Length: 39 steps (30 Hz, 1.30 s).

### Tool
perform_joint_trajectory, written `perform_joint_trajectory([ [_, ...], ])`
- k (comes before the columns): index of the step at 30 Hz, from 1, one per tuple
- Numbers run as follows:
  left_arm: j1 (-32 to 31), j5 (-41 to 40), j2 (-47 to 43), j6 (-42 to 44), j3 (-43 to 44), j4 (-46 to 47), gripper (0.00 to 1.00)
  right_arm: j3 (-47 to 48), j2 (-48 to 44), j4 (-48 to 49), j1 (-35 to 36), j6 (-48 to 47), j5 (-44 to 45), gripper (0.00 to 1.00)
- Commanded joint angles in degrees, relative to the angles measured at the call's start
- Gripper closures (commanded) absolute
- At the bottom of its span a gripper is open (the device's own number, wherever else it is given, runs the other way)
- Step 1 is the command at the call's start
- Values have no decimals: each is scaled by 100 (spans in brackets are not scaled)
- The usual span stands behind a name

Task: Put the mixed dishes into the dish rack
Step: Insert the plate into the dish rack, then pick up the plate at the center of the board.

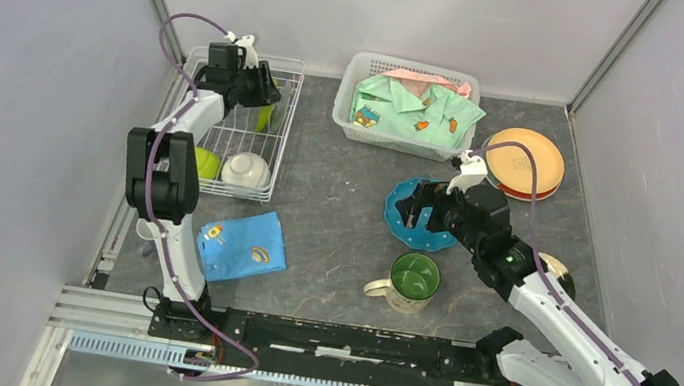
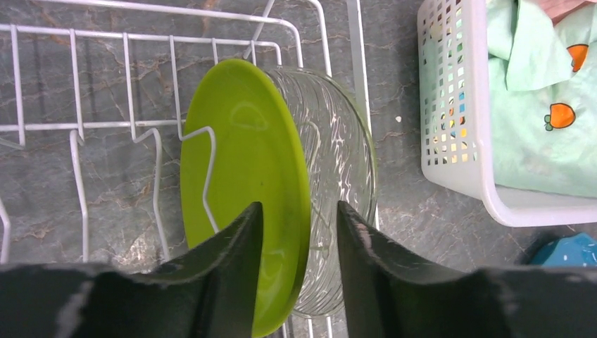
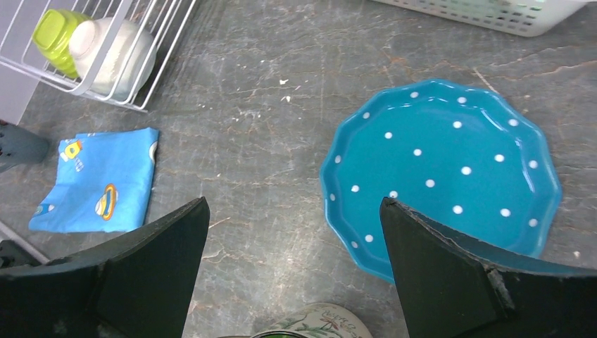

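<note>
A white latticed plastic basket (image 1: pixel 345 93) stood at the far side of the grey marbled table (image 1: pixel 334 222). It held a pale green garment (image 1: pixel 415 112) printed with orange motifs, and a pink item (image 1: pixel 430 78) showed behind the garment. A folded blue cloth (image 1: pixel 242 246) with cartoon prints lay flat at the near left, well apart from the basket.

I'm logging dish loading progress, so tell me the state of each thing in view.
Green plate: on edge in the rack.
Glass plate: on edge beside it.
White bowl: in the rack.
Blue plate: flat on table.
Mug: upright on table.
Orange plate: stacked on red plate.
Left gripper: jaws apart around green plate.
Right gripper: jaws wide open.
</note>
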Motion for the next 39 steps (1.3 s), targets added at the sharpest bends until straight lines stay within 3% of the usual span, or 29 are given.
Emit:
perform_joint_trajectory([
  [1, -18, -59, -289, 175, 171, -69, 47, -94, -210, -56, -7, -15, 603, 2],
  [5, -15, -18, -535, 124, 391, -336, 37, -21, -163, -462, -14, 275, 1178, 2],
  [7, -18, 28, -717, 104, 480, -459, 22, 94, -75, -791, -7, 515, 1502, 2],
  [8, -20, 30, -816, 99, 505, -511, 4, 139, -29, -924, -8, 634, 1671, 2],
  [9, -102, 37, -943, 98, 507, -557, 1, 178, 14, -1050, -7, 755, 1816, 2],
  [17, -395, -283, -2108, 195, 43, -1215, 0, -125, -55, -1063, -8, 1279, 2044, 6],
  [22, -658, -354, -2982, 258, -898, -1208, 0, -306, -212, -1012, -5, 1492, 2055, 11],
  [27, -1351, -586, -3974, 438, -1811, -1225, 0, -397, -204, -1244, -11, 1862, 2474, 14],
  [28, -1471, -658, -4272, 465, -1996, -1224, 0, -436, -173, -1275, -16, 1902, 2586, 17],
  [31, -1724, -791, -4916, 535, -2627, -1160, 0, -516, -42, -1354, -23, 2021, 2801, 50],
  [32, -1752, -785, -5119, 588, -2854, -1097, 0, -512, 23, -1408, -31, 2081, 2857, 54],
  [35, -1829, -1089, -5695, 710, -3495, -798, 0, -478, 238, -1612, -77, 2245, 3111, 52],
  [39, -1892, -1739, -6406, 589, -4228, -246, 0, -690, 476, -1096, -300, 1777, 2988, 51],
])
